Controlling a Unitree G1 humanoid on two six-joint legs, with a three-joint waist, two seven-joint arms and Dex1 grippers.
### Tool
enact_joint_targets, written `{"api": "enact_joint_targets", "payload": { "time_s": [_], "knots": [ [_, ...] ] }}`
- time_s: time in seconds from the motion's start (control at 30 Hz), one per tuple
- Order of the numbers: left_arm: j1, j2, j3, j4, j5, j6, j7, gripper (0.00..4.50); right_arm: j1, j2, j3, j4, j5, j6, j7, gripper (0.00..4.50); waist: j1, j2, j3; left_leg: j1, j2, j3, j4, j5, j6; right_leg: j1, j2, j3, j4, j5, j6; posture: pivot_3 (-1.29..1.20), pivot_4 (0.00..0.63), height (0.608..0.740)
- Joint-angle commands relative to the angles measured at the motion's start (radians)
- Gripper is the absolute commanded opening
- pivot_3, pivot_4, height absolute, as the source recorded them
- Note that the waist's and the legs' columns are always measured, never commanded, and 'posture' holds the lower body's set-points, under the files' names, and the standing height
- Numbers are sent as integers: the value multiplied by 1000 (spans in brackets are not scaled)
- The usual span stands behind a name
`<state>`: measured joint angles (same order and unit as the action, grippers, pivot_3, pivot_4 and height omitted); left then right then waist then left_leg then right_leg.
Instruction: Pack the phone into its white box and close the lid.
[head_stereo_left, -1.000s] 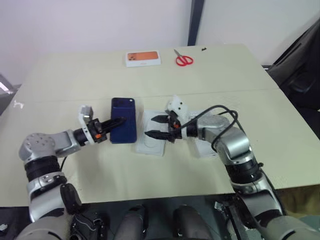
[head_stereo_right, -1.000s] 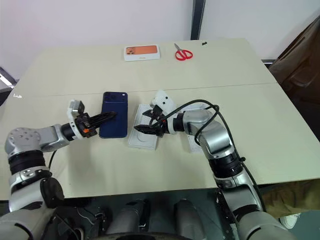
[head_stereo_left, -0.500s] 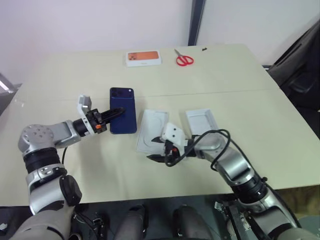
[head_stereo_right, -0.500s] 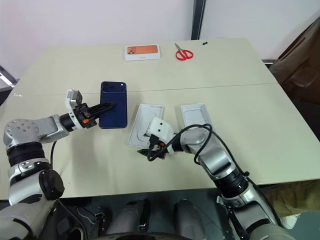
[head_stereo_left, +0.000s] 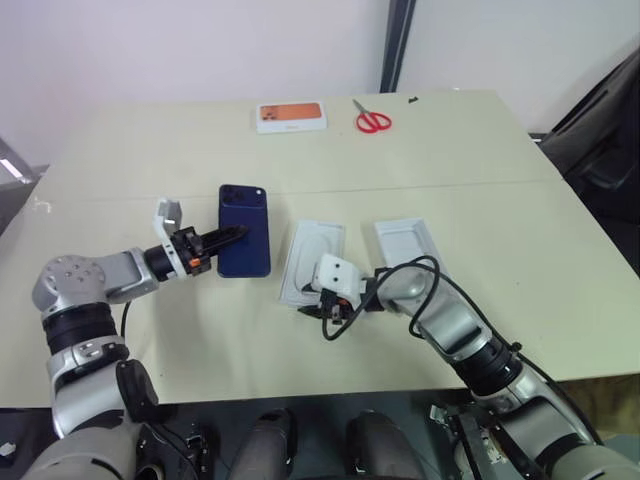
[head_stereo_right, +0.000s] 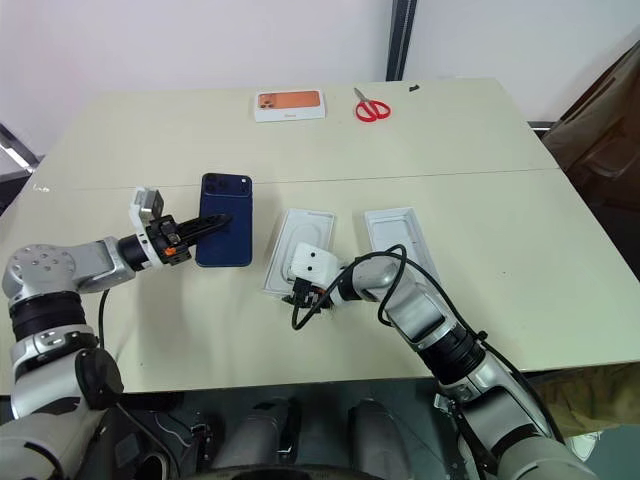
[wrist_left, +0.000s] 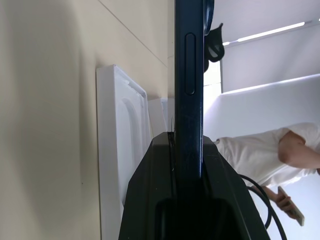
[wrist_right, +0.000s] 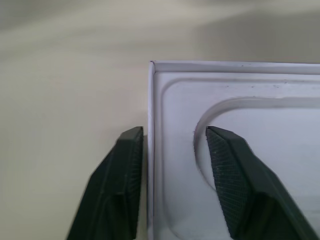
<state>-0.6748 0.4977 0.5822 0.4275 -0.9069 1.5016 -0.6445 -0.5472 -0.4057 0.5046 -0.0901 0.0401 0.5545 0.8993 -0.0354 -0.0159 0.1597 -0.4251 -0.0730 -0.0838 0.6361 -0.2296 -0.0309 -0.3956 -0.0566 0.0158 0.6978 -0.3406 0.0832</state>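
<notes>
Navy phone (head_stereo_left: 245, 230) is off the desk (head_stereo_left: 150, 160), pinched at its near left edge by the left gripper (head_stereo_left: 232, 237), fingers clenched on it, left of centre. Right gripper (wrist_right: 170, 167) is low at the near left corner of the white tray with the oval recess (head_stereo_left: 315, 255), fingers released and straddling that tray's wall, one outside, one over the recess, no pinch yet. Step, as I read it: getting a hold on that recessed piece so the phone has somewhere to go. Next move likely needs the fingers to shut on the thin wall without sliding the tray. Cannot tell whether the plain white tray (head_stereo_left: 408, 243) just right of it is the box or the lid. Count: one phone, two white trays, one orange-topped box (head_stereo_left: 291, 116) and one red scissors (head_stereo_left: 373, 121) at the far edge.
</notes>
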Motion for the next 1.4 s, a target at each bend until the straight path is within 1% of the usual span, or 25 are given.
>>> {"api": "enact_joint_targets", "payload": {
  "time_s": [0.03, 0.27, 0.37, 0.57, 0.73, 0.93, 1.17, 1.4],
  "knots": [
    [-7, 6, 22, -38, -37, 0, -3, 0, 0, -8, 2, 1, -6, -11, 17, 2030, 0, 0, 0, 0, 0, 0, 0, 0, 0, 0, 0, 0, 0, 0, 0, 0, 150, 740],
    [-10, 0, 4, -35, -33, -5, -3, 0, 27, -44, 6, -7, -21, -77, 55, 2030, 0, 0, 0, 0, 0, 0, 0, 0, 0, 0, 0, 0, 0, 0, 0, 0, 150, 740],
    [-11, -1, 2, -31, -31, -7, -6, 0, 26, -43, -22, -24, -1, -87, 63, 2030, 1, 0, 0, 0, 0, 0, 0, 0, 0, 0, 0, 0, 0, 0, 0, 0, 150, 740],
    [-10, 1, -13, -15, -26, -16, -18, 0, 78, -103, -16, -70, 16, -165, 144, 2030, 1, 0, 0, 0, 0, 0, 1, 0, 0, 0, 0, 0, 0, 0, 0, 0, 150, 740],
    [-11, -5, -18, -14, -30, -5, -18, 0, 84, -105, -25, -73, 43, -180, 181, 2030, -1, 0, 0, 0, 0, 0, 1, 0, 0, 0, 0, 0, 0, 0, 0, 0, 150, 740],
    [-19, -14, -17, -10, -36, 10, -16, 0, 60, -97, -52, -62, 45, -207, 182, 2030, -1, 0, 0, 0, 0, 0, 1, 0, 0, 1, 0, 0, 0, 0, 0, 0, 150, 740],
    [-23, -55, -17, -33, -50, 57, -5, 0, 39, -122, -122, -84, 75, -220, 194, 2030, 2, 0, 0, 0, 0, 0, 2, 0, 0, 1, 0, 0, 0, 0, 0, 0, 150, 740],
    [-26, -143, -21, -102, -71, 101, 24, 0, 101, -224, -308, -195, 232, -58, 205, 2030, 21, 0, 0, -1, 0, 0, 8, -2, 3, 3, 0, -1, 0, 0, 0, 0, 150, 740]
  ]
}}
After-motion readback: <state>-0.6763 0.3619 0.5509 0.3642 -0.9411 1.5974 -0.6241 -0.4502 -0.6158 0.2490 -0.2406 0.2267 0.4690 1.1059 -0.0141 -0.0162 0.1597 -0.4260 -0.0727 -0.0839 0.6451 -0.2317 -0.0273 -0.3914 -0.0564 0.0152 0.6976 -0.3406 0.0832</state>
